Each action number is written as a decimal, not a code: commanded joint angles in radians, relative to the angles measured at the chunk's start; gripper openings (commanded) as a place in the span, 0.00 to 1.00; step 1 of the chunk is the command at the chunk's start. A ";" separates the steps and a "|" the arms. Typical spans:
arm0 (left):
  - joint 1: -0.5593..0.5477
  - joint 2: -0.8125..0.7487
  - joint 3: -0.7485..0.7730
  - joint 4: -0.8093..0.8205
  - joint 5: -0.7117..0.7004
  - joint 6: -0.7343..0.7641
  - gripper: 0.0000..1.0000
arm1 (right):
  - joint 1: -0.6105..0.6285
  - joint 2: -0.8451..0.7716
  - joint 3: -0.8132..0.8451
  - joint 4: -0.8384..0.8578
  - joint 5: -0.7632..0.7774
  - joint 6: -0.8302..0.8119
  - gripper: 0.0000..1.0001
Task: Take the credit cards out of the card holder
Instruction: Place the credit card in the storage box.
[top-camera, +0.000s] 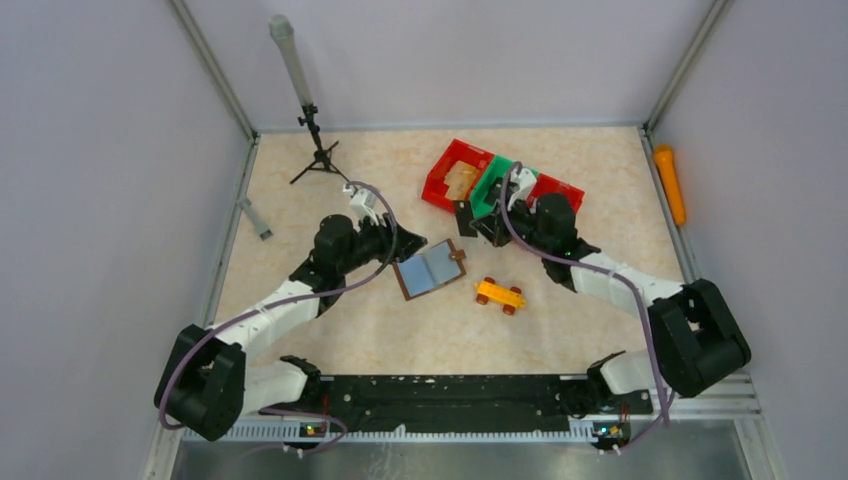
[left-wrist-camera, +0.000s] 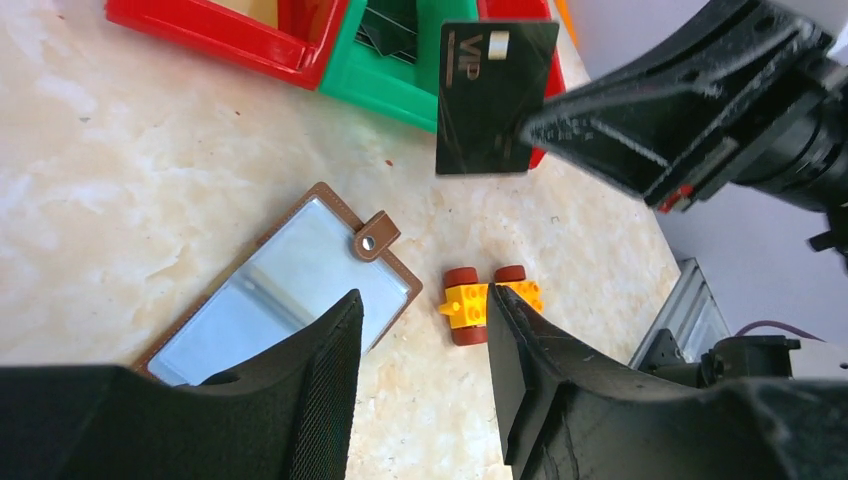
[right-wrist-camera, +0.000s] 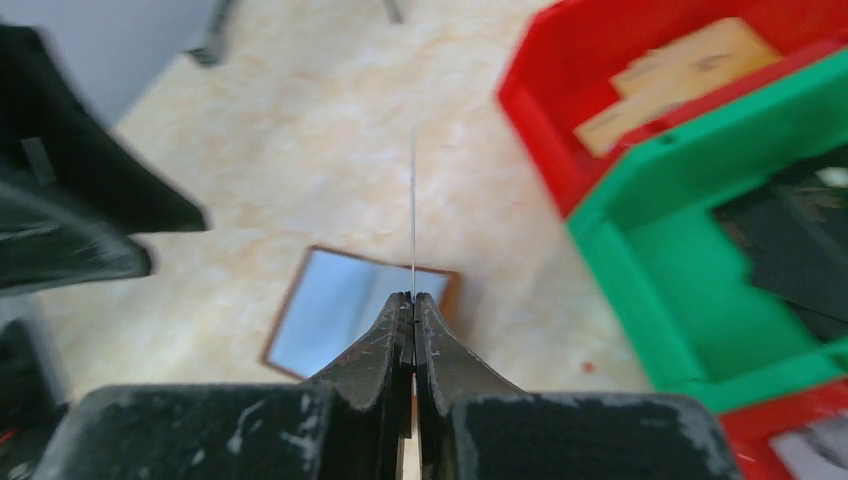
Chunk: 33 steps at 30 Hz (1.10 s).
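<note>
Corner of black card (left-wrist-camera: 490, 100) held within right pincer (left-wrist-camera: 526, 126).

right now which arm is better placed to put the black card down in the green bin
Right. The right gripper is shut on the black card, holding it above the table close to the green bin. The left gripper is open and empty, over the card holder.

I am viewing a cream tabletop (top-camera: 350, 330) marbled in pale peach. The credit card (left-wrist-camera: 490, 100) in my black right gripper (right-wrist-camera: 413, 298) is gleaming glossy black, with "VIP" lettering. The card holder (top-camera: 430, 270) is showing a brown rim around greyish-blue pockets. The toy car (top-camera: 499, 294) is showing orange-yellow over dark red wheels. Near the far edge, a green bin (top-camera: 490, 188) is standing out against a red bin (top-camera: 455, 165).
</note>
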 joint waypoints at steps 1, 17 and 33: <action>-0.003 -0.029 0.021 -0.024 -0.071 0.024 0.52 | 0.016 -0.010 0.164 -0.323 0.324 -0.204 0.00; -0.002 -0.037 0.018 -0.017 -0.066 0.034 0.52 | 0.071 0.381 0.722 -0.853 0.897 -0.473 0.00; -0.002 -0.039 0.017 -0.013 -0.065 0.037 0.52 | 0.074 0.371 0.644 -0.640 0.803 -0.733 0.00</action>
